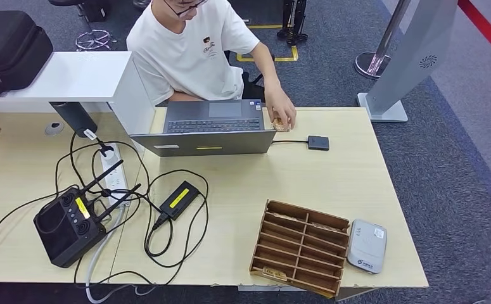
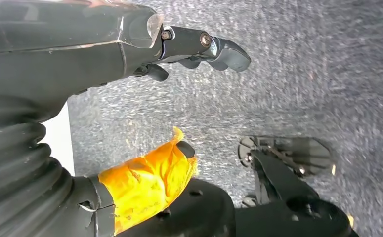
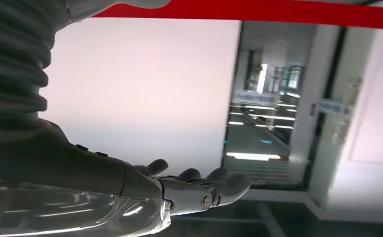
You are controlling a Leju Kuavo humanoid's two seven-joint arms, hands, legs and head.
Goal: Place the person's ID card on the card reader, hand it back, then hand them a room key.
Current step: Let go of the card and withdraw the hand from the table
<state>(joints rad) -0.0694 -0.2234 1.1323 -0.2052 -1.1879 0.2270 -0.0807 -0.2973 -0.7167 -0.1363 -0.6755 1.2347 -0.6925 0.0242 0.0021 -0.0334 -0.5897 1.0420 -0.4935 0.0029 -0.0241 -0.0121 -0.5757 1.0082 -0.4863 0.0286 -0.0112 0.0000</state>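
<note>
A laptop (image 1: pixel 214 130) is set at 12 o'clock on the surface (image 1: pixel 306 177), with a person (image 1: pixel 195 47) seated behind it. The person's hand (image 1: pixel 280 114) rests on a card (image 1: pixel 281 123) just at the laptop's 3 o'clock; a small box (image 1: pixel 318 143) lies further toward 3. A compartment rack (image 1: pixel 299 246) sits at 5 o'clock, the card reader (image 1: pixel 367 245) just beside it at its 3 o'clock. A remote controller (image 1: pixel 71 221) lies at 8 o'clock among cables (image 1: pixel 166 209).
</note>
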